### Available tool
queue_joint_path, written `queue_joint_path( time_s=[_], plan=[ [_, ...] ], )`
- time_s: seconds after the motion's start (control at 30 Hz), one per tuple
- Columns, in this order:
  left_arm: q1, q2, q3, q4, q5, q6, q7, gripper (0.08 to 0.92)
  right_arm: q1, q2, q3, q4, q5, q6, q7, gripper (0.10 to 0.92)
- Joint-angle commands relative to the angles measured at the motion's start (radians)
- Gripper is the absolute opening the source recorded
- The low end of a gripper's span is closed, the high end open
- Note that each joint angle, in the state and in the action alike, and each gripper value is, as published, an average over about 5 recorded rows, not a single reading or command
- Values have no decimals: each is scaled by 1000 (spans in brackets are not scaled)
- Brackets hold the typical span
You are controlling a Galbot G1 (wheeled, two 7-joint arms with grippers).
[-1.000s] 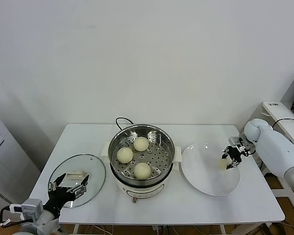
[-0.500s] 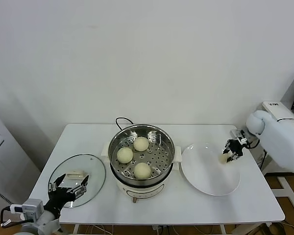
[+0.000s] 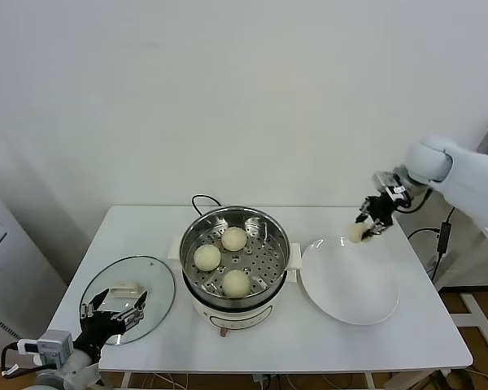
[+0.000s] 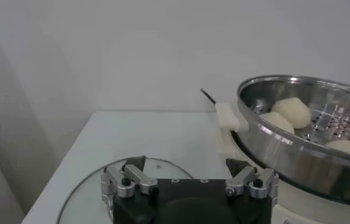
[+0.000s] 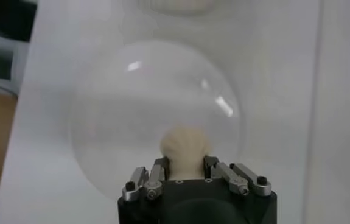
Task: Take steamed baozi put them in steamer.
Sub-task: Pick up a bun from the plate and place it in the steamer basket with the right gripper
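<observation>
The steel steamer (image 3: 236, 280) stands mid-table on its white base and holds three cream baozi (image 3: 234, 238) (image 3: 207, 257) (image 3: 237, 282) on its perforated tray. My right gripper (image 3: 366, 225) hangs in the air above the far right rim of the white plate (image 3: 350, 284), shut on a fourth baozi (image 3: 356, 233). In the right wrist view that baozi (image 5: 185, 147) sits squeezed between the fingers (image 5: 160, 167). My left gripper (image 3: 114, 307) stands open in the air at the front left over the glass lid (image 3: 150, 280); the steamer (image 4: 284, 155) shows beside it.
The glass lid with its cream handle (image 3: 126, 288) lies flat at the table's left. A black cord (image 3: 202, 200) runs behind the steamer. The table's edge lies close beyond the plate on the right.
My right gripper has lifted the baozi off the plate and carried it up and toward the steamer. The left arm has stayed still.
</observation>
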State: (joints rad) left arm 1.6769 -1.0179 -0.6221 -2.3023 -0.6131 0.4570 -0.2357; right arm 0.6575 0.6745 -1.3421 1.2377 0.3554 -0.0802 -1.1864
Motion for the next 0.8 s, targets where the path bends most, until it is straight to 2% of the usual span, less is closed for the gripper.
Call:
queue_joint_path(
  time_s=[0.03,0.33,0.8],
  plan=[
    [0,0,0,1,1,1,-3,823,300,48,-259,249,283,-229,110,375],
    [-1,-3,0,1,4,2,-7,823,308,180,-267,350,489,-393,318,376],
    [1,-7,-4,1,3,3,-7,823,197,324,-250,329,595,-507,535,379]
  ],
)
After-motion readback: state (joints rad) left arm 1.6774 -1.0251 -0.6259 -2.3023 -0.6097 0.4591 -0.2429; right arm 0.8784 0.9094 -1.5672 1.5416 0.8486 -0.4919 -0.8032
